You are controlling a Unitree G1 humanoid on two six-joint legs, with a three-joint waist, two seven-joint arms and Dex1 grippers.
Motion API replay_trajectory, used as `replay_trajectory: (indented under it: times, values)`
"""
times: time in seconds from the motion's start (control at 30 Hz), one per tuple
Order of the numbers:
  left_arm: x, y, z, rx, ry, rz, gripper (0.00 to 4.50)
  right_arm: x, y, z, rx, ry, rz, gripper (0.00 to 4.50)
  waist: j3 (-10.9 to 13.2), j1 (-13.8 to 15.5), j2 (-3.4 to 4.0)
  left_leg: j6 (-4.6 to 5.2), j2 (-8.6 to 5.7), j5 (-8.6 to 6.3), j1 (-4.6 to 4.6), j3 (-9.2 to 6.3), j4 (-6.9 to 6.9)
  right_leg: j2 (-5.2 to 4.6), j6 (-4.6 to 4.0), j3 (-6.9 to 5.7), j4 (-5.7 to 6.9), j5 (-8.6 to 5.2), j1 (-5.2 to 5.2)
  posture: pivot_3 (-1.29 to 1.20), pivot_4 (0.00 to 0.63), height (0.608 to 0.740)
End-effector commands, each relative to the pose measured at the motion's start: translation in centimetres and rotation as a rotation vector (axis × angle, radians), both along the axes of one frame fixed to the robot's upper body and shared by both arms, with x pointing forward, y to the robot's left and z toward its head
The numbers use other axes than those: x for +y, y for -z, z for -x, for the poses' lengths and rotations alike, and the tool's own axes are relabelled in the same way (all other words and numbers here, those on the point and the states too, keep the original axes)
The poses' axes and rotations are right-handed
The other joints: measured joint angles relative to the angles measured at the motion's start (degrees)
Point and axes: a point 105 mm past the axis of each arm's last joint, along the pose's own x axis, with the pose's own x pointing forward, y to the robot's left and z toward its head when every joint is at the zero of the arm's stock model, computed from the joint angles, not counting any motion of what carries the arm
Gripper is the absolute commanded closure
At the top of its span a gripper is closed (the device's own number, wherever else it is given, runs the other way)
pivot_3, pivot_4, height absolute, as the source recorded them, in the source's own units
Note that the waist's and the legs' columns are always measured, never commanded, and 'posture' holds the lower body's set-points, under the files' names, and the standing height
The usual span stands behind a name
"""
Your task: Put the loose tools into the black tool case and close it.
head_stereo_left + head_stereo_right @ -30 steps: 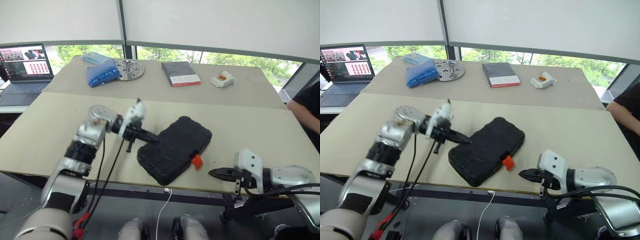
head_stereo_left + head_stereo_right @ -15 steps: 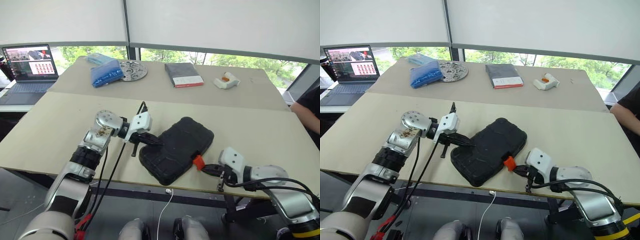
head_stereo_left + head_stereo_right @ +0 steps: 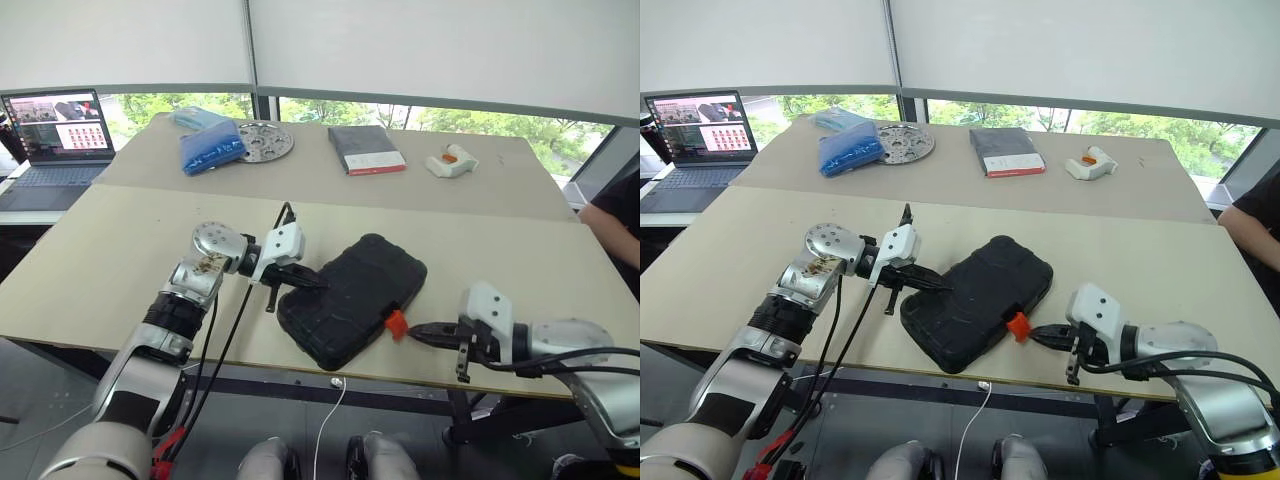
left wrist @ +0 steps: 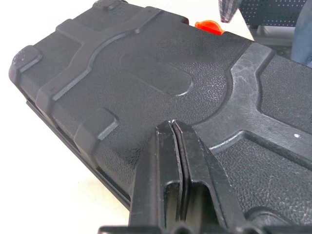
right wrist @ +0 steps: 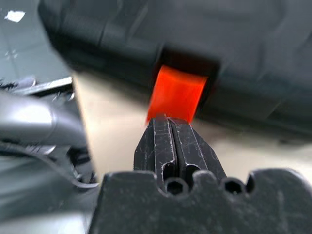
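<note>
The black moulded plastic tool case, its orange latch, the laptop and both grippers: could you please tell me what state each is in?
Black moulded plastic tool case: lid down, flat on the table.
Orange latch: sticking out from the case's front edge, not folded flat.
Left gripper: shut, tips on the lid.
Right gripper: shut, tips at the latch.
Laptop: open, screen lit.

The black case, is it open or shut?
Shut: the case's lid lies flat on its bottom half. The orange latch is not snapped down.
</note>
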Motion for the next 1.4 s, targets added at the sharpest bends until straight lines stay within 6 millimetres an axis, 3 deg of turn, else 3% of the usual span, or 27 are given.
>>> replay_trajectory:
  times: [0.03, 0.2, 0.53, 0.7, 0.83, 0.93, 1.23, 1.4]
  values:
    - [0.3, 1.6, 0.0, 0.03, -0.012, -0.069, 4.43, 0.9, 0.9, -0.2, 0.011, -0.003, 0.013, 4.5, 0.0, -0.01, 0.0, 0.0, 0.0, 0.0, -0.01, 0.0, 0.0, 0.0, 0.0, 0.0, -0.01, 0.0, 0.0, 0.0, 0.15, 0.718]
    - [0.1, 1.3, 0.0, 0.024, -0.005, -0.064, 4.43, 1.3, 2.3, -0.7, 0.024, 0.025, 0.032, 4.5, 0.0, -0.04, 0.0, 0.01, -0.01, 0.0, -0.03, 0.02, 0.01, 0.0, 0.0, 0.0, -0.02, 0.0, -0.02, 0.0, 0.15, 0.718]
    - [-0.9, 1.4, 0.3, 0.0, 0.015, -0.051, 4.43, 1.3, 1.1, -2.1, -0.053, 0.093, -0.017, 4.5, 0.0, -0.06, 0.0, 0.0, 0.0, 0.0, -0.05, 0.01, 0.0, 0.0, 0.0, -0.01, -0.02, 0.0, -0.04, 0.0, 0.15, 0.718]
    - [-2.0, 2.6, 0.6, -0.064, 0.057, -0.094, 4.43, 1.2, 0.9, -1.5, -0.034, 0.058, 0.023, 4.5, 0.0, -0.07, 0.01, 0.0, 0.0, 0.0, -0.06, 0.01, 0.0, 0.0, 0.0, 0.0, -0.02, 0.0, -0.05, 0.0, 0.15, 0.718]
    - [-2.5, 2.1, 0.5, -0.065, 0.06, -0.07, 4.43, 0.1, 0.8, -0.1, 0.013, 0.021, 0.067, 4.5, 0.0, -0.05, 0.01, 0.02, 0.0, -0.01, -0.06, 0.01, 0.0, 0.0, 0.0, 0.0, -0.04, 0.0, -0.04, 0.0, 0.15, 0.718]
    - [-2.6, 1.8, 0.3, -0.063, 0.055, -0.059, 4.43, -0.3, 0.1, -0.3, 0.009, 0.042, 0.054, 4.5, 0.0, -0.07, 0.0, 0.04, 0.0, -0.03, -0.07, -0.01, -0.03, 0.01, 0.0, -0.02, -0.09, 0.0, -0.04, 0.0, 0.15, 0.718]
    - [-3.2, 1.7, 0.0, -0.067, 0.052, -0.042, 4.43, 2.0, 1.0, -1.6, 0.02, 0.054, 0.0, 4.5, -0.02, -0.32, -0.03, 0.04, 0.02, -0.03, -0.05, -0.01, -0.03, 0.0, 0.01, -0.04, -0.08, 0.0, -0.03, 0.0, 0.15, 0.718]
    - [-3.6, 1.4, -0.3, -0.074, 0.05, -0.029, 4.43, 2.3, 1.1, -2.5, 0.005, 0.084, -0.012, 4.5, -0.02, -1.33, -0.05, -0.03, 0.05, 0.02, -0.02, -0.01, -0.05, 0.03, 0.03, -0.02, -0.01, 0.02, -0.06, 0.0, 0.15, 0.718]
